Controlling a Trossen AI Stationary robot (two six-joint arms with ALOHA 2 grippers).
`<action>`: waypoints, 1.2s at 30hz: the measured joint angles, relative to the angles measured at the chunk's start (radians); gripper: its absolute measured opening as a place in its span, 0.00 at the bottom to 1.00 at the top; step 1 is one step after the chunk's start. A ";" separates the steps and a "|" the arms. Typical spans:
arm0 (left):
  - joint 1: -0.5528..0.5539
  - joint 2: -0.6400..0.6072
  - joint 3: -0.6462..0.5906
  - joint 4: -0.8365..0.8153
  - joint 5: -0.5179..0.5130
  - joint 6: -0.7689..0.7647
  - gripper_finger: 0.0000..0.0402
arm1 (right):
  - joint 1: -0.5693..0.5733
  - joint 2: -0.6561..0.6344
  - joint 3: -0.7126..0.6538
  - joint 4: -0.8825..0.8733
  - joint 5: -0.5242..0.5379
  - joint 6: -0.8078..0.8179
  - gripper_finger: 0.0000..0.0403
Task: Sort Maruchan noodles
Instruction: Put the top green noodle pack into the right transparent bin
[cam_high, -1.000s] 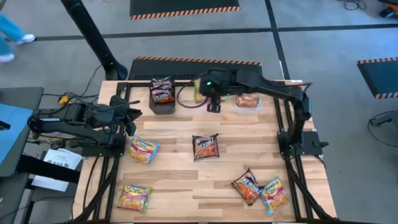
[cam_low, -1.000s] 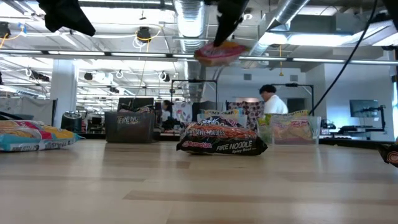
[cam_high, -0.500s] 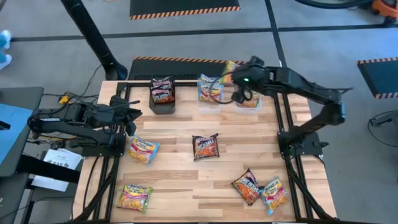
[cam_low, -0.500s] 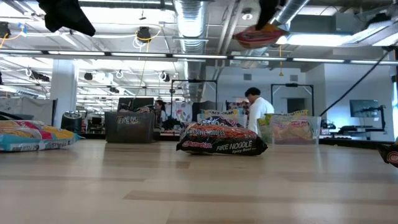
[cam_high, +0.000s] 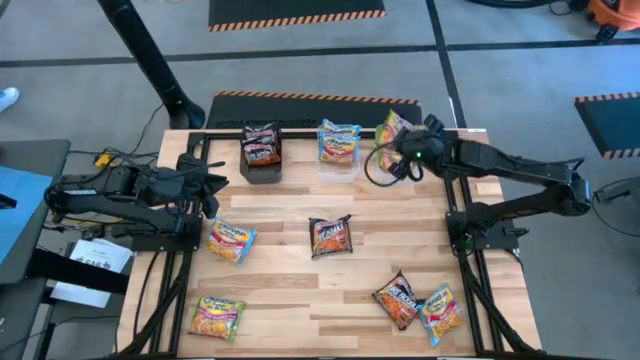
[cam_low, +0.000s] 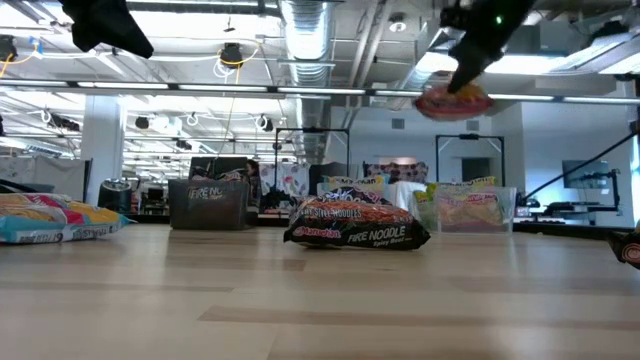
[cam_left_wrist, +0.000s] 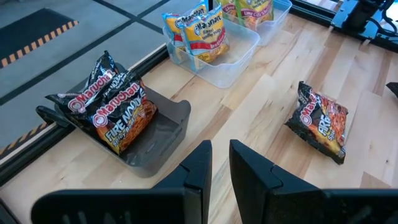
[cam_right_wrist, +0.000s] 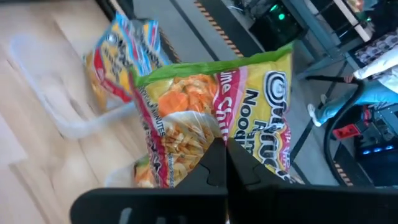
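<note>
A: High view. Where is the right gripper (cam_high: 408, 152)?
B: Over the table's far edge, clenched on 1 green-edged packet (cam_high: 393, 129) that sticks out on its far side. The blue-edged packets (cam_high: 339, 141) in the clear tub (cam_high: 338, 168) lie just beside it toward the left arm; the black box (cam_high: 262, 165) with maroon packets is farther that way.

A: Left gripper (cam_high: 213, 180)?
B: Waiting at the table's left edge; fingers nearly together, nothing between them. 1 packet (cam_high: 231, 240) lies just near-side of it.

A: Low view?
B: Right gripper (cam_low: 468, 72) high above the table, the green-edged packet (cam_low: 453, 101) hanging under it. A dark packet (cam_low: 356, 226) lies on the wood well below.

A: Left wrist view?
B: Left fingers (cam_left_wrist: 198, 168) stand a slit apart, empty. Ahead: black box (cam_left_wrist: 152, 134), clear tub (cam_left_wrist: 227, 59), 1 dark packet (cam_left_wrist: 320, 121).

A: Right wrist view?
B: Fingers (cam_right_wrist: 216, 163) pinch the green-edged packet (cam_right_wrist: 221, 109); blue-edged packets (cam_right_wrist: 118, 59) beyond.
</note>
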 joint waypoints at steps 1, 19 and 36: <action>0.000 0.000 0.000 0.000 0.000 0.000 0.11 | 0.000 -0.007 -0.028 0.012 0.009 0.000 0.01; 0.000 0.000 0.000 0.000 0.000 0.000 0.11 | -0.020 0.079 -0.304 0.207 0.056 -0.058 0.02; 0.000 0.000 0.000 0.000 0.000 0.000 0.11 | -0.117 0.283 -0.304 0.334 0.031 -0.220 0.02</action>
